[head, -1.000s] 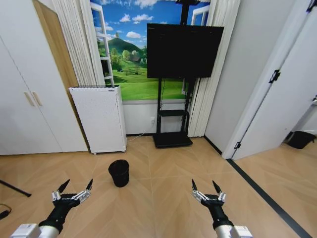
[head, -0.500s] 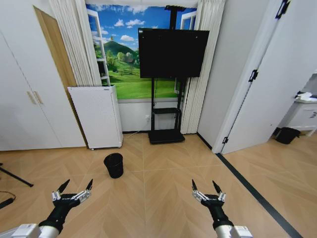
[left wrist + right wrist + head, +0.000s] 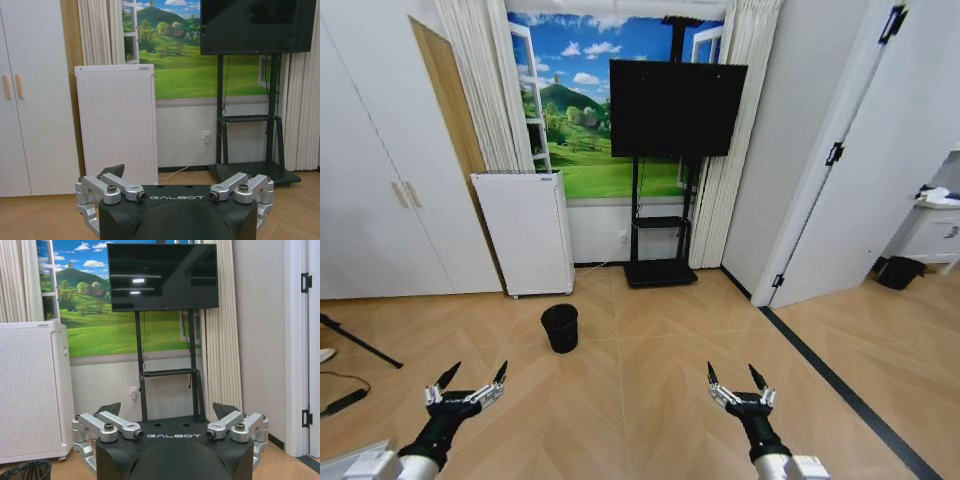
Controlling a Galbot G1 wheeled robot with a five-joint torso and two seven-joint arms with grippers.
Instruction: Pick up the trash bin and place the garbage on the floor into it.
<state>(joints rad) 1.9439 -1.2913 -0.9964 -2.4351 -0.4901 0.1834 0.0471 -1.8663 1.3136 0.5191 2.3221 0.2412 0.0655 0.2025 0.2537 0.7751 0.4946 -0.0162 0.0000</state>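
The trash bin [image 3: 560,328], a small round black mesh bin, stands upright on the wooden floor ahead, left of centre and in front of the white appliance. Its rim also peeks into the right wrist view as the trash bin [image 3: 25,471]. My left gripper [image 3: 475,373] hovers open low in the head view, well short of the bin and to its left. My right gripper [image 3: 731,372] is open too, farther to the bin's right. Both hold nothing, as the left gripper [image 3: 175,192] and right gripper [image 3: 167,411] show from the wrists. The garbage is out of view.
A tall white perforated appliance [image 3: 525,232] stands against the wall behind the bin. To its right is a TV on a black stand [image 3: 675,110]. Cupboard doors [image 3: 380,200] line the left, a white door [image 3: 880,190] the right. A tripod leg and cable [image 3: 355,342] lie on the floor at left.
The whole head view has shifted, so the camera moved; the bin now looks slightly smaller and higher in the picture. Both grippers keep the same open pose.
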